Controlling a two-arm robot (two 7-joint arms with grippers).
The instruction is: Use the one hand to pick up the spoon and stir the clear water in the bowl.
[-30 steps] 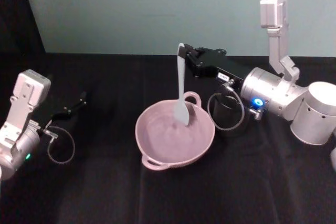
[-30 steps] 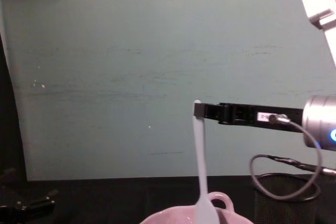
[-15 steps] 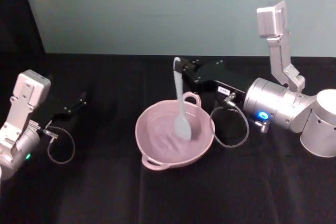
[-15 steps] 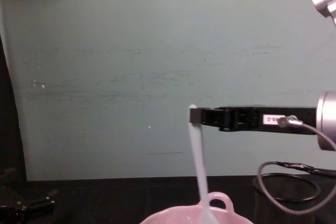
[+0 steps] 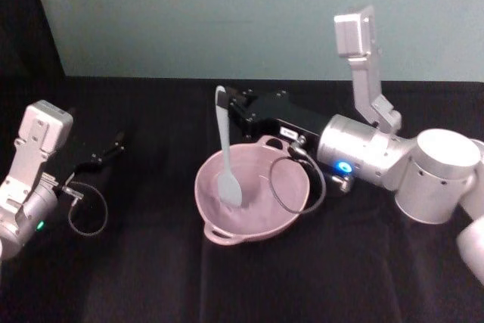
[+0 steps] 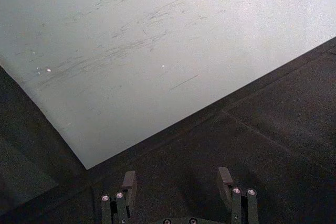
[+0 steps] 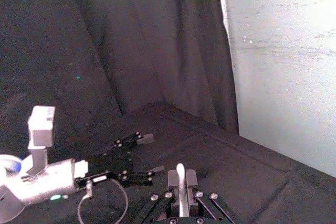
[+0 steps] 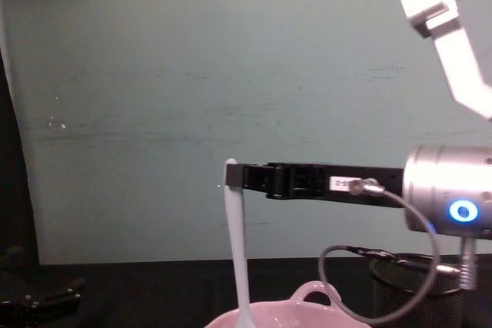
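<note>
View of my work area on a matte black cloth table [image 5: 151,277] before a pale, scuffed teal wall [image 5: 227,13]. My right gripper [image 5: 225,104], long, slim and black with a small white label, extends level from a smooth silver cylindrical wrist [image 5: 355,153] bearing a glowing blue ring; a grey cable [image 5: 291,187] loops beneath it. Its jaws are clamped on the upper end of the spoon [image 5: 226,145], a slender white plastic utensil. The spoon's long axis stands nearly vertical: handle end up between my fingertips, rounded blade down, the lower end leaning slightly to my right in the chest view [image 8: 237,243]. The blade sits inside the bowl [image 5: 206,191], in its left half; I cannot tell whether it touches the bottom. The bowl is pale pink, glossy and round, with small loop handles at its near and far rim, and it lies at the table's centre below my right gripper [image 8: 234,177]. A black wire-mesh cylindrical cup [image 8: 415,289] stands just to the bowl's right. My left gripper [image 5: 112,146] rests parked well to the left, near the table surface, its two fingers spread apart with nothing between them [image 6: 177,187].
</note>
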